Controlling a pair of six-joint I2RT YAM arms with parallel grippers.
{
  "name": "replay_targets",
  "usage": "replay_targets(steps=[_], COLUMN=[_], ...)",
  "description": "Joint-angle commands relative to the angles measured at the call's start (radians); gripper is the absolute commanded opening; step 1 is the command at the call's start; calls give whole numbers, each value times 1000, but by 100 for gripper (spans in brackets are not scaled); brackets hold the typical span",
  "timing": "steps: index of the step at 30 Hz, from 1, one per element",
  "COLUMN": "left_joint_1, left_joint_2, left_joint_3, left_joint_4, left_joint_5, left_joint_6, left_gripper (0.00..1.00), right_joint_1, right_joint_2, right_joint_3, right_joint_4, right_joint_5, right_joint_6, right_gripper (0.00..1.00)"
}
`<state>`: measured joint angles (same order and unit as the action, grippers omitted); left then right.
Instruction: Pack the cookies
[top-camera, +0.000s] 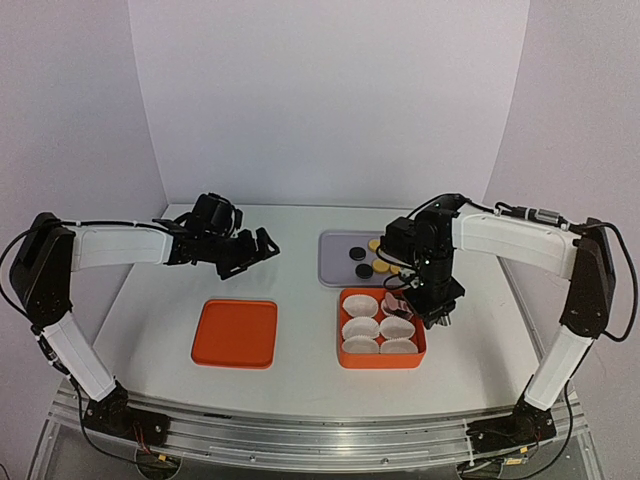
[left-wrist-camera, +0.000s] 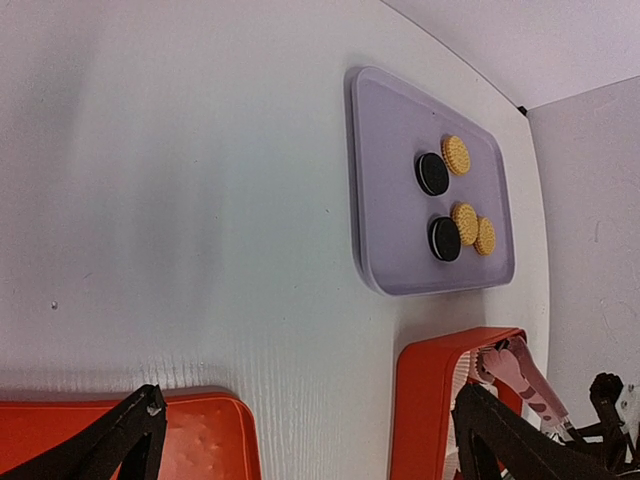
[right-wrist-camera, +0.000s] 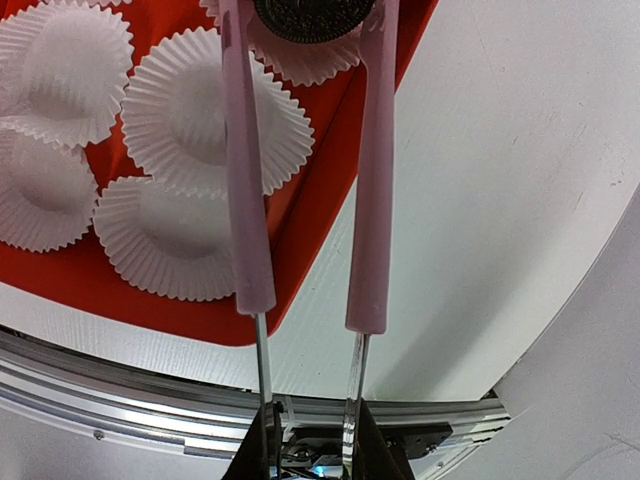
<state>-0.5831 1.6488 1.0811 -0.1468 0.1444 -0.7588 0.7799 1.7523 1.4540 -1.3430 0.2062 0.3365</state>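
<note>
Two black cookies and three golden ones lie on the lilac tray, also seen from above. My right gripper is shut on the handles of pink tongs. The tong tips pinch another black cookie just over a white paper cup at the box's edge. The orange box holds several fluted cups. In the top view my right gripper hangs over the box's far right corner. My left gripper hovers open and empty above the table, left of the tray.
An orange lid lies flat left of the orange box. In the left wrist view the lid and the box rim flank my left gripper. The table's front rail runs in front of the box.
</note>
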Motion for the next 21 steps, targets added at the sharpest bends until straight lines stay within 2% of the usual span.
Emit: replay_targets(steps=[1, 12, 21], left_joint_1=[5, 5, 5], left_joint_2=[-54, -66, -71], left_joint_3=[-16, -22, -26], left_joint_4=[16, 10, 12], left_joint_5=[-26, -32, -28], left_joint_6=[5, 7, 5], left_gripper=[100, 100, 100], right_joint_1=[3, 4, 4], right_joint_2=[9, 10, 2], right_joint_3=[3, 10, 16], right_joint_4=[-370, -368, -367], right_joint_5=[0, -8, -11], right_joint_6=[-8, -6, -5], right_gripper=[7, 26, 28])
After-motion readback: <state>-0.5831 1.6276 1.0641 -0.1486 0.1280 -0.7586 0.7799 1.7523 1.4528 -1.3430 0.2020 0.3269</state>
